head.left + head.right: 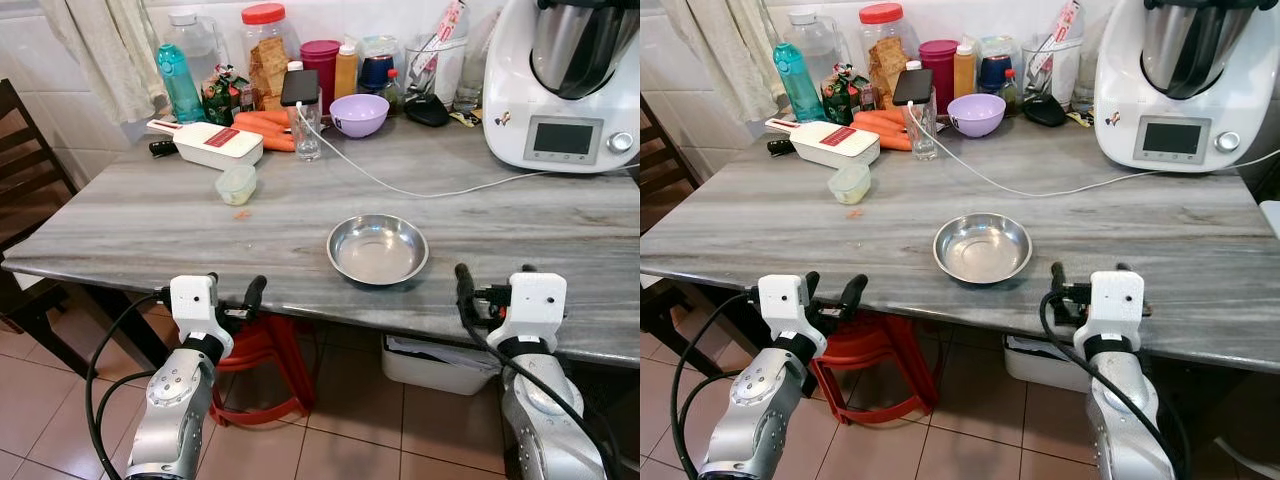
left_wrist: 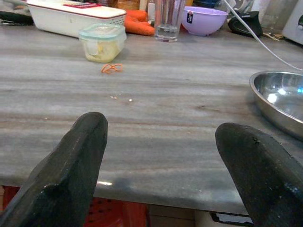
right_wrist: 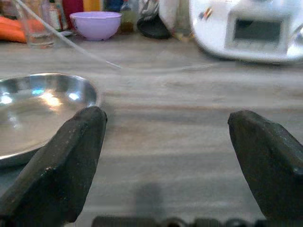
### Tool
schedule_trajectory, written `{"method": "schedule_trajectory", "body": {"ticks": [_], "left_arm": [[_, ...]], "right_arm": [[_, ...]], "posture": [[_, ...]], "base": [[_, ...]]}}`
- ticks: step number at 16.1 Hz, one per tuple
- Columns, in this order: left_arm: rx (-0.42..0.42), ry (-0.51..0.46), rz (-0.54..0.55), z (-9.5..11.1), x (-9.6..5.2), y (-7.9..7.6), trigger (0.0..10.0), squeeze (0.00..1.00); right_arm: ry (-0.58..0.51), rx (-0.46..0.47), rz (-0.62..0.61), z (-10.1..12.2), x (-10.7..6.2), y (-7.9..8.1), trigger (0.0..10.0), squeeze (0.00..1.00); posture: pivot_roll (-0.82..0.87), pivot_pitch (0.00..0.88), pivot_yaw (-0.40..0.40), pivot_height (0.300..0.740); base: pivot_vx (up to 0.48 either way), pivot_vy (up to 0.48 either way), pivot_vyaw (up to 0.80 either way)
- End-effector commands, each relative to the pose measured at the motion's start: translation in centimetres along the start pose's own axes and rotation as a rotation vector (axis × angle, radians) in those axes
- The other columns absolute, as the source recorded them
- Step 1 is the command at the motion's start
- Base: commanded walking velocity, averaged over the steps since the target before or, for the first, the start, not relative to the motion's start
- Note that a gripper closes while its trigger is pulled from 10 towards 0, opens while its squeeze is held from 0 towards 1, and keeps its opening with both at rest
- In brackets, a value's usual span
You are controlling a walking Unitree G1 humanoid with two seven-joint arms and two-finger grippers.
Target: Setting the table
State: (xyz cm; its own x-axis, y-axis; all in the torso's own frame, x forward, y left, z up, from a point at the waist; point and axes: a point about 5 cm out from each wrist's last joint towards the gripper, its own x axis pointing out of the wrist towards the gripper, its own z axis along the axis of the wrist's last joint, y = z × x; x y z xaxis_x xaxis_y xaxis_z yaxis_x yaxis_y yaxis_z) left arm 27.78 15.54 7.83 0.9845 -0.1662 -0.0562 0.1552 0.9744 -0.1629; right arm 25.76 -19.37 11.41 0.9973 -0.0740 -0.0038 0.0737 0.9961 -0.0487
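You stood at the near edge of a grey streaked stone table (image 1: 150,215), both arms raised level with its rim. Your left gripper (image 2: 161,156) was held with its two black fingers spread wide apart, holding nothing, and pointed across the bare tabletop. Your right gripper (image 3: 170,156) was likewise spread and empty, just off the table edge.

A shallow round stainless-steel dish (image 1: 378,248) sat empty on the table near the front edge, between your two grippers and closer to the right one. At the back of the table were a small lilac plastic bowl (image 1: 359,114), a clear drinking glass (image 1: 307,135) and a small lidded clear plastic tub (image 1: 236,184), well apart from both grippers.

The step in hand appeared to be the approach: nothing was gripped yet. The next move would likely call for reaching the right gripper forward to the dish's rim, or past it towards the glass or bowl.
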Motion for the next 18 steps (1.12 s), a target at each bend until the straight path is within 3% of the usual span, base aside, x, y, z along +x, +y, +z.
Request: {"method": "schedule_trajectory", "body": {"ticks": [1,5,9,10,14,18], "left_arm": [[0.015,0.009,0.028,0.1,0.0,0.6,10.0,0.00],[0.018,0.017,0.072,-0.1,0.1,1.0,10.0,0.00],[0.020,0.015,0.035,-0.2,0.0,0.6,10.0,0.00],[0.020,0.014,0.032,-0.2,0.0,0.6,10.0,0.00],[0.021,0.018,0.017,-0.3,-0.1,0.5,10.0,0.00],[0.030,0.026,0.011,-0.4,-0.1,0.4,10.0,0.00]], "right_arm": [[-0.013,0.044,0.042,0.5,-0.2,0.6,10.0,0.00],[-0.006,-0.053,0.003,-0.1,0.0,0.6,10.0,0.00],[0.047,0.063,0.037,-0.5,-0.3,1.3,10.0,0.00],[0.017,0.027,0.027,-0.2,-0.5,1.1,10.0,0.00],[0.007,0.060,0.002,-0.1,-0.6,0.7,10.0,0.00],[0.011,0.067,0.004,-0.3,-0.6,0.7,10.0,0.00]], "posture": [[-0.09,0.000,0.105,0.740],[-0.09,0.003,0.106,0.740],[-0.09,0.008,0.107,0.740],[-0.09,0.008,0.107,0.740],[-0.09,0.015,0.108,0.740],[-0.09,0.018,0.109,0.740]], "base": [[0.000,0.000,0.00],[0.000,0.000,0.00],[0.000,0.000,0.00],[0.000,0.000,0.00],[0.000,0.000,0.00],[0.000,0.000,-0.80]]}}
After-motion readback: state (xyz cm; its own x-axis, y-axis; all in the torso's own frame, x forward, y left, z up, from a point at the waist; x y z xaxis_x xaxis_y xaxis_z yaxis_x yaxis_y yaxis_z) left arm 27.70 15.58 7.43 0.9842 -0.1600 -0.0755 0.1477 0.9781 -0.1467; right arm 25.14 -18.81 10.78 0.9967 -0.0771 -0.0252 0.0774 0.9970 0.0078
